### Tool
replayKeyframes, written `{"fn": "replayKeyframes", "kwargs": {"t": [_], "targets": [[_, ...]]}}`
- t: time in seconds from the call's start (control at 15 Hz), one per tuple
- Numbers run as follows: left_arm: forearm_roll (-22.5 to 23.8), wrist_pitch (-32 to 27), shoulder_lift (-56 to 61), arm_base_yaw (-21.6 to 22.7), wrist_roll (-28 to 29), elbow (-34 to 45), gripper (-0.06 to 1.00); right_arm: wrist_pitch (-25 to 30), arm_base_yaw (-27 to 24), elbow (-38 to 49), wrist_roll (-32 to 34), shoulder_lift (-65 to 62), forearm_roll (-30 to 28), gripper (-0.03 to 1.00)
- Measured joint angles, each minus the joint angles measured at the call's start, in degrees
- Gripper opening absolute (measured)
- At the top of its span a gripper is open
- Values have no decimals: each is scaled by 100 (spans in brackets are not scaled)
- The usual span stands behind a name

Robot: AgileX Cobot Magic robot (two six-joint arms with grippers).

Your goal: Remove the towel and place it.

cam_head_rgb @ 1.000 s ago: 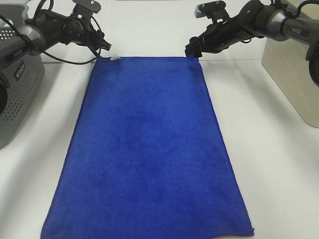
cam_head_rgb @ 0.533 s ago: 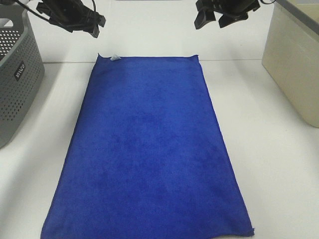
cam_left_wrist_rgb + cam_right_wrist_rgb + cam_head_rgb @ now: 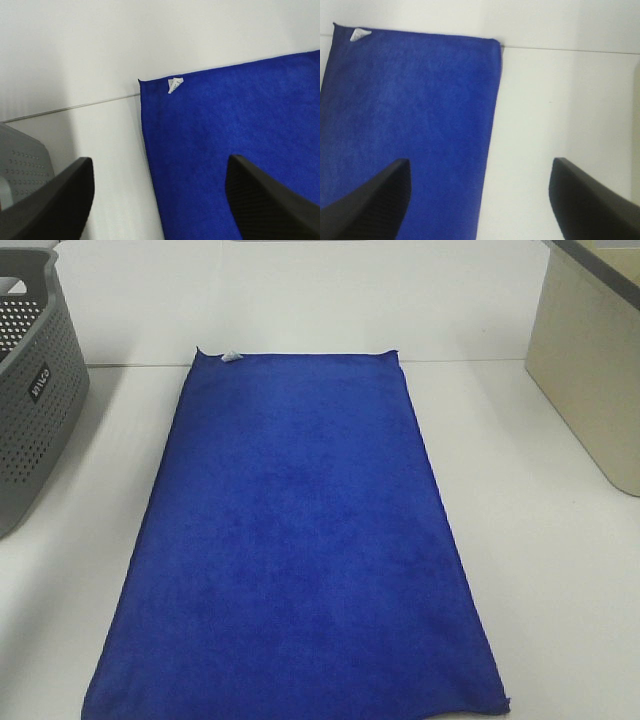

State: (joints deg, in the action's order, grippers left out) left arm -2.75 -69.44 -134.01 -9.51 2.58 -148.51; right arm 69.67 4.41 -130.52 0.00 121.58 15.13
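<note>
The towel [image 3: 295, 550] lies flat down the middle of the table [image 3: 540, 570], tag [image 3: 174, 84] at its far edge. My left gripper [image 3: 157, 197] and right gripper [image 3: 480, 197] hang spread and empty above it. Risk: a careless descent snags the cloth and drags it off the near edge.

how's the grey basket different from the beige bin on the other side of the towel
The basket is dark grey with perforated walls and a small label; the bin is beige with plain, solid walls. The basket stands at the left of the towel, the bin at the right. The basket's corner is rounded, the bin's edges straighter. Both are cut off by the frame and stand on the white table, clear of the towel.
</note>
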Motion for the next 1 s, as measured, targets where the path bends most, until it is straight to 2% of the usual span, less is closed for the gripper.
{"fn": "replayKeyframes", "kwargs": {"t": [0.13,0.27,0.4,0.47,0.6,0.73,0.8,0.87,0.93,1.0], "targets": [[-23,-6,206,361,-69,0,69,6,-498,0,115,-166,97,75],[-29,-11,481,739,-86,0,69,6,-825,0,120,-384,-80,75],[-57,-11,768,928,-172,103,69,0,-859,246,40,-785,-298,75],[-57,-11,1008,951,-258,435,69,0,-859,682,-34,-1157,-332,75],[-52,-11,1885,940,-498,1650,69,0,-854,1885,-138,-2068,-384,75],[29,-11,2939,940,-642,3231,69,0,-854,3180,-143,-3312,-424,75],[178,-11,3552,940,-676,3959,69,0,-854,3535,-149,-3667,-424,75],[378,-11,4097,940,-705,4727,69,6,-854,4555,-155,-4652,-441,75],[470,-11,4400,940,-710,5019,69,6,-854,4876,-166,-4985,-458,75],[682,-11,5002,940,-710,5684,69,17,-854,5409,-183,-5535,-481,75]]}}
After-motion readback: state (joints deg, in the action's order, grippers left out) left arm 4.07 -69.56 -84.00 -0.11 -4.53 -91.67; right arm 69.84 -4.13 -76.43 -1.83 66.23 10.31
